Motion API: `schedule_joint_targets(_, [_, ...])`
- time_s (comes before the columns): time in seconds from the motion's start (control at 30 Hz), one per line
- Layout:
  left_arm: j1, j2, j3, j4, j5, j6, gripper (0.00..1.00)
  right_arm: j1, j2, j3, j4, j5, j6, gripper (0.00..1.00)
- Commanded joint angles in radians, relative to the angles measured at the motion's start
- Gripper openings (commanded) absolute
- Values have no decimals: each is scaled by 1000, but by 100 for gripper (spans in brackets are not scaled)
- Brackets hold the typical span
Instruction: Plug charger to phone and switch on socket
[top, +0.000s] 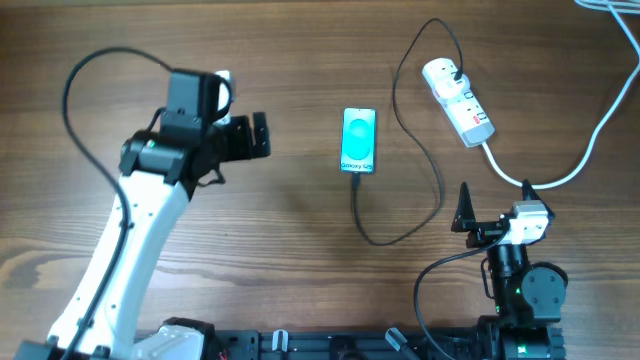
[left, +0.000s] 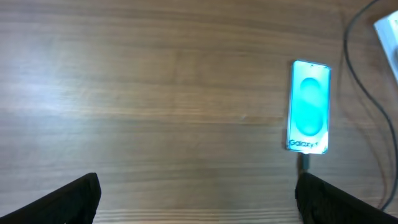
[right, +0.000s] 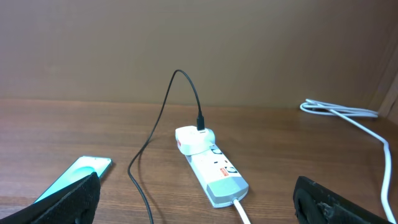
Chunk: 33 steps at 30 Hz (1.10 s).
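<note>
The phone (top: 359, 140) lies flat at the middle of the desk (top: 300, 60), cyan screen up, with its "Galaxy" end turned toward the lower edge of the overhead view, so its port likely faces the side the arms reach from. The charger (right: 199, 119) appears to be seated there. Its connector tip (left: 305, 163) touches the phone's lower end in the left wrist view. From there the black cable loops away below the phone and climbs to the upper right, where its white plug head (right: 194, 140) sits in the socket (top: 462, 104), in the outlet farther from the thick white cord (top: 590, 140). That slack loop keeps the cable from tugging the phone. The left end effector (top: 257, 137) hangs left of the phone and well apart from it, its fingers (left: 68, 200) spread wide and holding nothing, as if its part is done. The right end effector (top: 468, 220) sits in the lower right, below the socket and pointed at it, also spread wide and empty, which suits the press that is left. Whether the switch by the red mark (right: 181, 147) is on cannot be told, and the lit screen alone does not settle it.
</note>
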Motion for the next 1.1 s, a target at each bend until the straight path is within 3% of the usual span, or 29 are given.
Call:
schedule_joint_targets(0.0, [47, -119, -108, 37, 23, 5, 100, -4, -14, -1, 1, -5, -19, 100])
schedule_joint_targets(0.6, [217, -806, -530, 68, 111, 5, 100, -4, -14, -1, 1, -4, -19, 100])
schedule_joint_targets(1.07, [223, -957, -589, 22, 117, 5, 100, -4, -14, -1, 1, -4, -19, 100])
